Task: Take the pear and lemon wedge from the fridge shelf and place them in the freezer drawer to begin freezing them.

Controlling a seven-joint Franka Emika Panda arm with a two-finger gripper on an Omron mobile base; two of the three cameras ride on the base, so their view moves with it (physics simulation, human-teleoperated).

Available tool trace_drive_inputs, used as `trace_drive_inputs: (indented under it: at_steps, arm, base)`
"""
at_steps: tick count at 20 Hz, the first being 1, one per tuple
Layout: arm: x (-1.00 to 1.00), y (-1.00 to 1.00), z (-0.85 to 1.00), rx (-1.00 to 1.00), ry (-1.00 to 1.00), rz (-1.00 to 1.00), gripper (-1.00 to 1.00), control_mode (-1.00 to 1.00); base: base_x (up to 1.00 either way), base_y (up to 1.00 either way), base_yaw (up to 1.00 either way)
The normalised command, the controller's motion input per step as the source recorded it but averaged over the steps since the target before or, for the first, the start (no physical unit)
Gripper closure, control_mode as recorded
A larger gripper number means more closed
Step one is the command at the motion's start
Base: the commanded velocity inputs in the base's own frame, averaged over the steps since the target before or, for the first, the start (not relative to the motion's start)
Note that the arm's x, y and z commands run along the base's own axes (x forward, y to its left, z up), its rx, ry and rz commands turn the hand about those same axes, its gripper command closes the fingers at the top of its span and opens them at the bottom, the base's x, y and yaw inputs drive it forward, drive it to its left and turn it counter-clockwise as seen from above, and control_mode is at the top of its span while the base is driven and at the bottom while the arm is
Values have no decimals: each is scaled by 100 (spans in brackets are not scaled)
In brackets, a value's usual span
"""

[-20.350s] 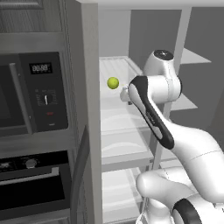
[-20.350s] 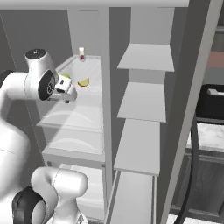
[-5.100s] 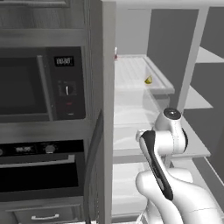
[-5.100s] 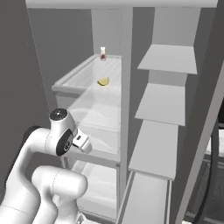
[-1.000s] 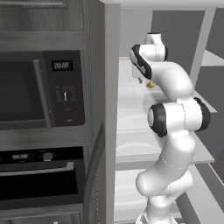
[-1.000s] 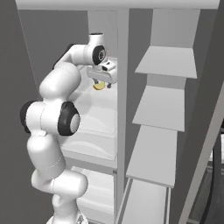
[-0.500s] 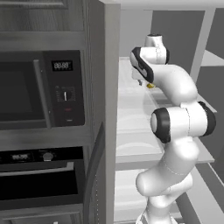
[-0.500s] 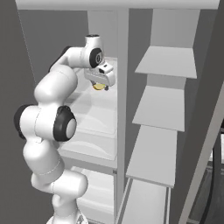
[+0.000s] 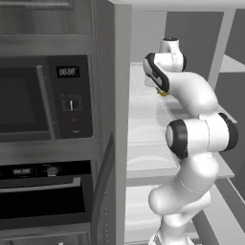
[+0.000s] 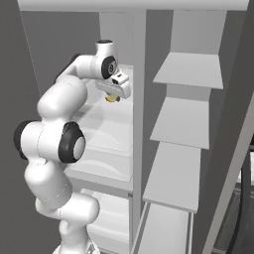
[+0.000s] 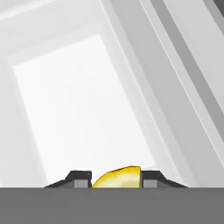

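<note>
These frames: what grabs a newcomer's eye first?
The white arm rearing up into the open fridge, its pincer down at the fridge shelf. In the hand view, the bright yellow lemon wedge sits squeezed between the two fingertips. Left of the fridge, a dark microwave.

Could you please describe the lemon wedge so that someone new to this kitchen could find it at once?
Look into the open fridge beside the dark microwave, at the white ribbed shelf near the top. Under the white arm, the gripper has its fingertips on either side of the lemon wedge. It is small and the one bright yellow thing among white and grey.
</note>
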Motion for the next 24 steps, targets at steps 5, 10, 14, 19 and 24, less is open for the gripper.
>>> trace_drive_inputs:
  at_steps: [5, 10, 14, 19, 24]
  arm:
    - [-35, 14, 8, 0, -21, 0, 100, -100]
    - [-99, 13, 36, 0, -35, 0, 100, -100]
    - [-100, 5, 30, 0, -35, 0, 100, -100]
    - [-100, 3, 7, 0, -21, 0, 100, -100]
    - [-97, 0, -1, 0, 0, 0, 100, -100]
  base:
    - [0, 0, 0]
    - [0, 0, 0]
    - [0, 0, 0]
    - [0, 0, 0]
    - [0, 0, 0]
